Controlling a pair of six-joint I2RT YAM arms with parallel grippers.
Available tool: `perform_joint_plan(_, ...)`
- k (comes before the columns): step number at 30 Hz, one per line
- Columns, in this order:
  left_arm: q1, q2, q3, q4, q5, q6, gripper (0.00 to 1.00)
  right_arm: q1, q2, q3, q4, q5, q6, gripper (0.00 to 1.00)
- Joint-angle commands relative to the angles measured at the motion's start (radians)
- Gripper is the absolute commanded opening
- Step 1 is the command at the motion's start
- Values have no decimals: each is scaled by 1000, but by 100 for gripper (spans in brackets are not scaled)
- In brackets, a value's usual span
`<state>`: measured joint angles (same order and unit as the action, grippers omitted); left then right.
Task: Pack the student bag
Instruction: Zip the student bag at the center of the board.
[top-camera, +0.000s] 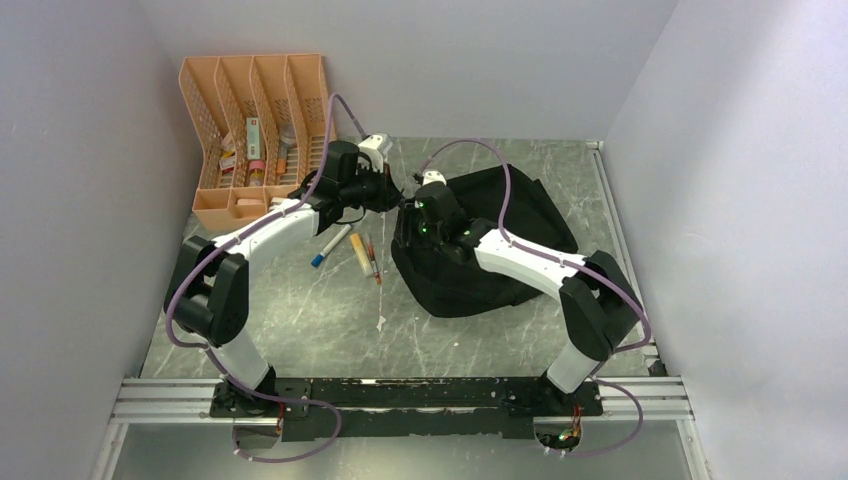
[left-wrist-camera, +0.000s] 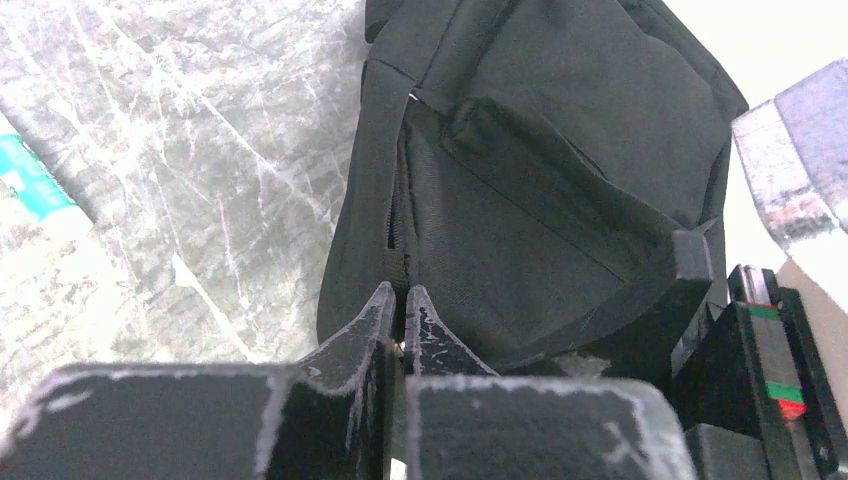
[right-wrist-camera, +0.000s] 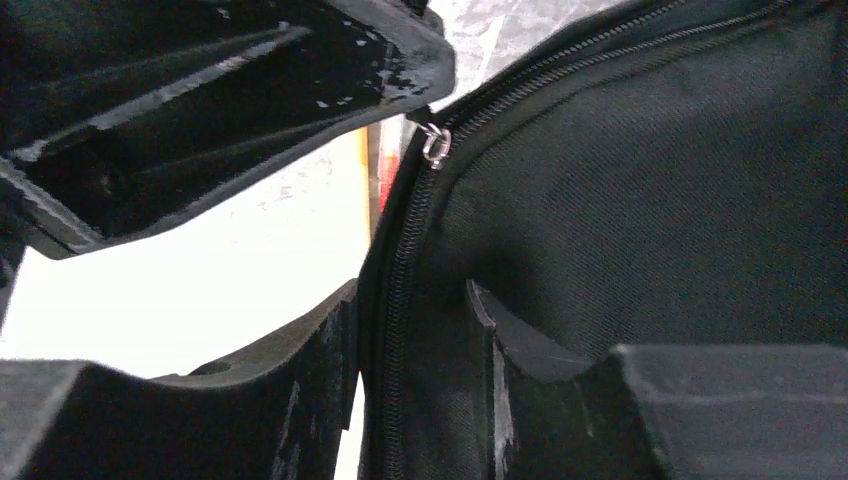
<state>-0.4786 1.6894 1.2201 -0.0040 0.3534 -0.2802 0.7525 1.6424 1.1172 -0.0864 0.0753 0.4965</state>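
You've got the black backpack (top-camera: 520, 205) lying slumped and flat, right of centre from overhead, soft fabric rumpled. Its zipper (right-wrist-camera: 400, 260) looks closed along the edge, up to a small metal pull ring (right-wrist-camera: 435, 147).

The counter (top-camera: 300, 320) is bare along its near edge and near-left corner. An orange organiser (top-camera: 255, 130) fills the far-left corner, pens (top-camera: 333, 243) lie mid-counter, and the student bag (top-camera: 520, 225) blocks the right side, left gripper (left-wrist-camera: 400, 310) and right gripper (right-wrist-camera: 410, 300) crowding its left rim.

One student bag (top-camera: 530, 210), one organiser (top-camera: 203, 140)
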Motion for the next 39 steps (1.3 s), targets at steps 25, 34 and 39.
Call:
perform_joint_plan(25,27,-5,18,53,1,-3,5,130,-235,-224,-11,-554,-366,0)
perform_joint_plan(34,25,23,25,52,22,1,5,131,-317,-232,-272,-801,-515,0)
perform_joint_plan(39,8,42,29,31,-7,18,5,131,-354,-241,-292,-899,-538,0)
